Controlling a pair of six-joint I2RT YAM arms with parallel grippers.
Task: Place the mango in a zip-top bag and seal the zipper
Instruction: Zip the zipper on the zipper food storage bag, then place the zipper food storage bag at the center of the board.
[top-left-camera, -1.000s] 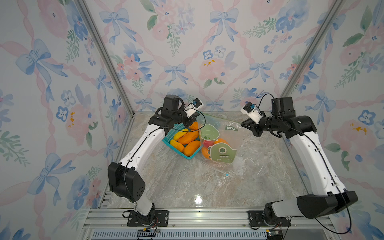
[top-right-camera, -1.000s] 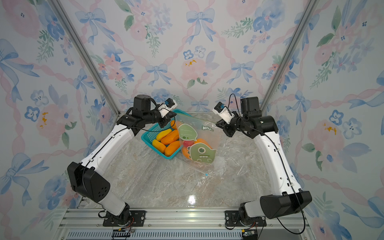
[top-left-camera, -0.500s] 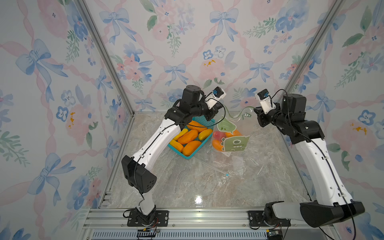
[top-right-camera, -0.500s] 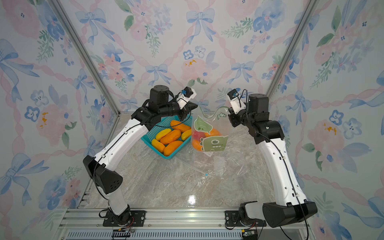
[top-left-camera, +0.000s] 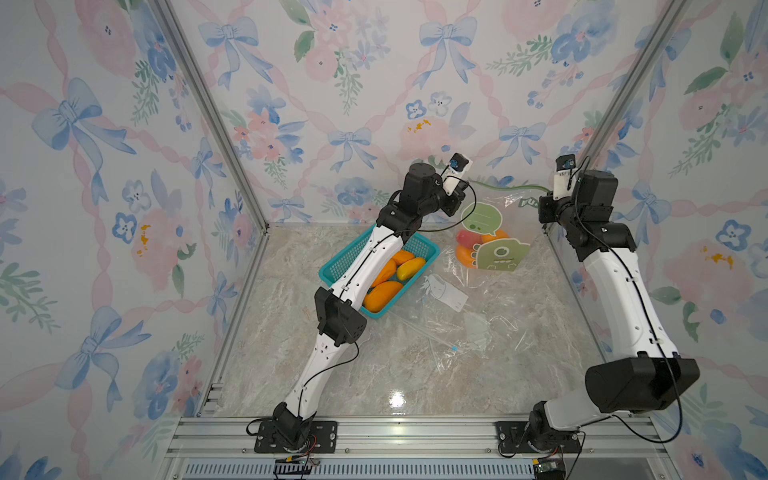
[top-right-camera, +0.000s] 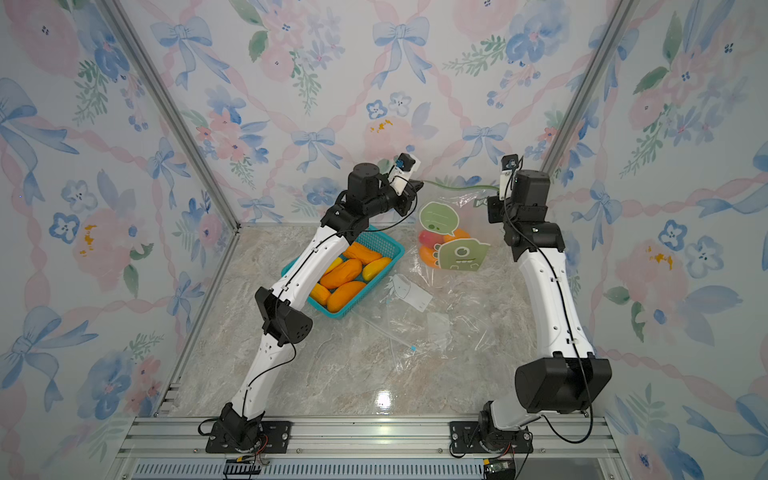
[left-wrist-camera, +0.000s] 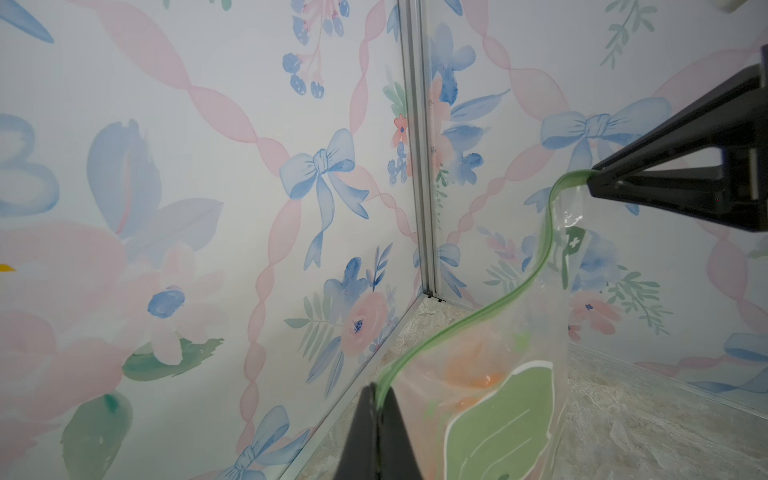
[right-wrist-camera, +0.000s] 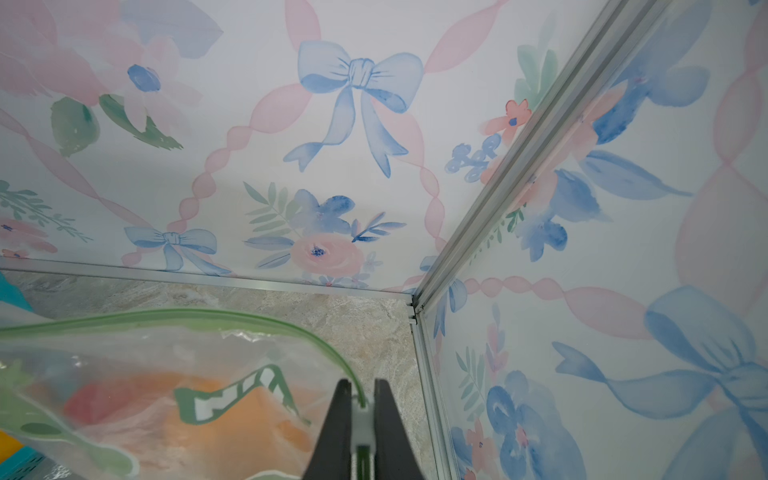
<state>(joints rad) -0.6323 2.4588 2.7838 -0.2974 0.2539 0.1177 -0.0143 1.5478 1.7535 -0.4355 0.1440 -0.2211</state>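
Walls: floral wallpaper walls (top-left-camera: 332, 83), with blue bows and pink ribbons, enclose the cell between aluminium posts.
Tabletop: a glossy beige marble-pattern tabletop (top-left-camera: 374, 365) (top-right-camera: 332, 374) carries the basket and the loose bags.
Arms: two white-and-black arms rise from the front rail. The left arm (top-left-camera: 370, 262) reaches over the basket, the right arm (top-left-camera: 615, 282) stands along the right-hand wall, and both wrists are raised near the back wall.
Bag: a clear plastic zip-top bag (top-left-camera: 482, 218) (top-right-camera: 438, 218) printed with green cartoon shapes hangs mouth-up between the two grippers, near the rear of the tabletop. Whether its bottom touches the tabletop cannot be told.
Basket: a teal plastic mesh basket (top-left-camera: 343, 262) (top-right-camera: 384, 246) sits on the tabletop just beside the hanging bag, partly under the left arm.
Loose bags: crumpled clear loose bags (top-left-camera: 457, 328) (top-right-camera: 415, 328) lie on the middle of the tabletop, in front of the hanging bag.
Bagged mangoes: orange and red mangoes (top-left-camera: 467, 245) (top-right-camera: 428, 254) rest in the bottom of the zip-top bag, partly behind its print.
Basket mangoes: several yellow-orange basket mangoes (top-left-camera: 409, 268) (top-right-camera: 345, 272) lie packed side by side in the basket.
Zipper: the green zipper strip (top-left-camera: 507, 189) (left-wrist-camera: 536, 270) (right-wrist-camera: 249, 318) sags in a curve from one gripper to the other. It shows as a single line, but whether it is pressed together all along cannot be told.
Left gripper: the left gripper (top-left-camera: 463, 189) (top-right-camera: 415, 187) (left-wrist-camera: 378, 390) is clamped tight on one end of the zipper strip.
Right gripper: the right gripper (top-left-camera: 547, 194) (top-right-camera: 496, 195) (left-wrist-camera: 594, 185) (right-wrist-camera: 361, 399) pinches the opposite end, its jaws almost together.
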